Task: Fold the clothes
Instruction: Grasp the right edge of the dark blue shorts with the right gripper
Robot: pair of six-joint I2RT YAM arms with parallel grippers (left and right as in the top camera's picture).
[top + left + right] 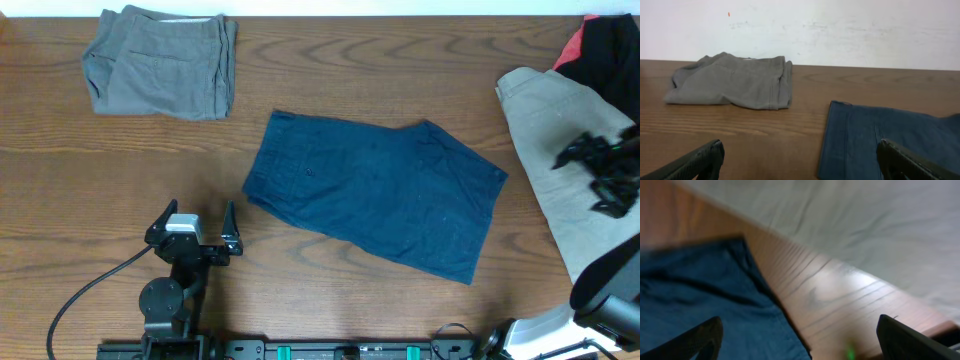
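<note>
Clothes: four soft, limp, light garments on surface [60, 200]. Beige khaki shorts [545, 115], largest, at right edge; right hand [799, 322] over them, fingers spread, empty. Dark blue shorts [375, 190] flat at centre, probably stiffer denim that holds a crease; pinch waistband or hem corners. Grey shorts [160, 62] far left, already folded. Black-and-coral garment [605, 45] bunched in far right corner. Left hand [195, 225] spread, empty, near blue shorts.

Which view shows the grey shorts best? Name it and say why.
Overhead: the grey shorts lie whole in frame, folded, every edge visible. The left wrist view shows them from low and side-on, so their outline is foreshortened. The right wrist view does not show them.
</note>
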